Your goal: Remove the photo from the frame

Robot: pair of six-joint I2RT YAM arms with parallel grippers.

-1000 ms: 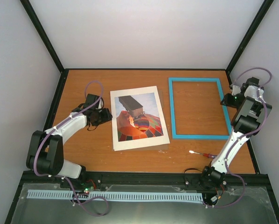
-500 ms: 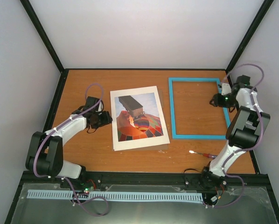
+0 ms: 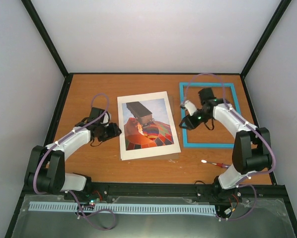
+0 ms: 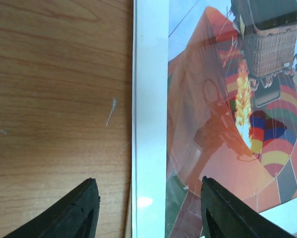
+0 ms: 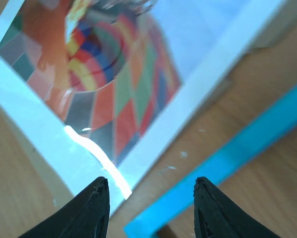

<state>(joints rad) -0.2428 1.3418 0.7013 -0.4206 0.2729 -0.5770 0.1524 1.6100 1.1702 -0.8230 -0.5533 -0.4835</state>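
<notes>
The photo (image 3: 147, 125), an orange chequered balloon with a dark basket and a white border, lies flat at the table's middle, outside the frame, under a glossy clear sheet. The empty light-blue frame (image 3: 213, 145) lies to its right. My left gripper (image 3: 113, 131) is open and empty at the photo's left edge; in the left wrist view its fingers straddle the white border, with the gripper (image 4: 148, 208) low over the photo (image 4: 228, 114). My right gripper (image 3: 185, 123) is open and empty over the frame's left side. The right wrist view shows that gripper (image 5: 151, 198) between the photo's corner (image 5: 104, 74) and the frame (image 5: 238, 153).
A small red-handled screwdriver (image 3: 213, 163) lies near the front right, below the frame. A brownish board edge shows under the photo's lower side (image 3: 176, 154). Black rails and white walls bound the wooden table (image 3: 89, 94).
My right arm has swung from the frame's right side across to its left side, near the photo. My left gripper has shifted slightly toward the near side along the photo's left edge.
</notes>
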